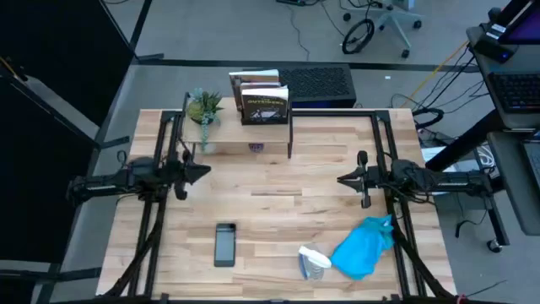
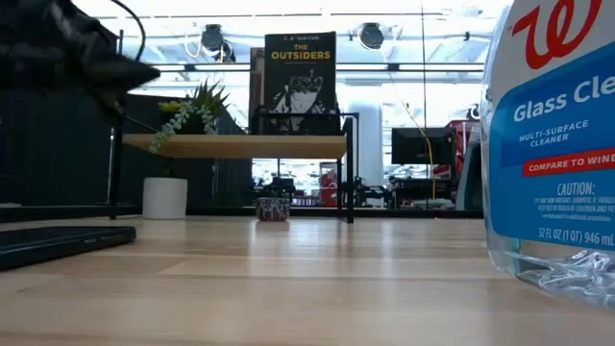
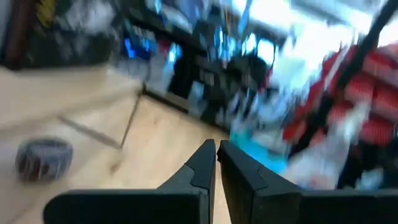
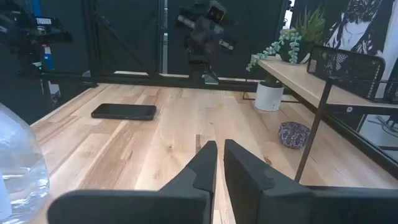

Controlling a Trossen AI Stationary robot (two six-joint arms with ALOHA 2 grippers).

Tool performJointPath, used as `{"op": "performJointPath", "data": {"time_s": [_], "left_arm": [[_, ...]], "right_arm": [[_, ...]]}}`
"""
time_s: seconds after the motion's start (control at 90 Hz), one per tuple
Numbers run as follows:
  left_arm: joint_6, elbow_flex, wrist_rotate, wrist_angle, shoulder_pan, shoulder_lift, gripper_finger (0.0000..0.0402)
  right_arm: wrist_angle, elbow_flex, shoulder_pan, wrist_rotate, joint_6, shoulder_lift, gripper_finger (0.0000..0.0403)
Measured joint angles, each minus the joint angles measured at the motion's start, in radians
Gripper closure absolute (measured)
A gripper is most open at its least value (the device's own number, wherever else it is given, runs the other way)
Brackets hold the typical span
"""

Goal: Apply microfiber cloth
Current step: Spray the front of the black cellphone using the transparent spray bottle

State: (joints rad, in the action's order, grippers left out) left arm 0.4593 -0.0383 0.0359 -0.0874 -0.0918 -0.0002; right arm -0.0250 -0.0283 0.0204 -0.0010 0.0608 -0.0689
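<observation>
Pale wooden boards make up the table, and the microfiber cloth lies crumpled near its front edge on the right side, touching or just beside the clear spray bottle standing to its left. Only the high view shows the cloth clearly; the left wrist view catches a blurred turquoise patch beyond the fingers, while the low view is filled at its right by the bottle's label and hides the cloth. A black phone lies flat on the front left, well apart from the cloth.

Both arms hang level above the middle of the table, pointing at each other. The left gripper has its fingers pressed nearly together, holding nothing. The right gripper likewise shows only a thin slit between its fingers, empty, and sits behind the cloth.

At the back stands a small shelf carrying a potted plant and a book. A small patterned object rests under the shelf.
</observation>
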Motion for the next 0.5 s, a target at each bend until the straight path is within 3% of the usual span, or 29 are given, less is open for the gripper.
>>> {"op": "performJointPath", "data": {"time_s": [0.167, 0.278, 0.5], "left_arm": [[0.272, -0.01, 0.025, -0.085, 0.001, 0.0, 0.0395], [0.321, -0.083, 0.009, -0.073, 0.029, 0.052, 0.0401], [0.294, -0.394, 0.07, 0.279, 0.102, 0.384, 0.0401]], "right_arm": [[0.0, 0.0, 0.0, 0.0, 0.0, 0.0, 0.0388], [0.0, 0.0, 0.0, 0.0, 0.0, 0.0, 0.0388], [0.0, 0.0, 0.0, 0.0, 0.0, 0.0, 0.0388]]}}
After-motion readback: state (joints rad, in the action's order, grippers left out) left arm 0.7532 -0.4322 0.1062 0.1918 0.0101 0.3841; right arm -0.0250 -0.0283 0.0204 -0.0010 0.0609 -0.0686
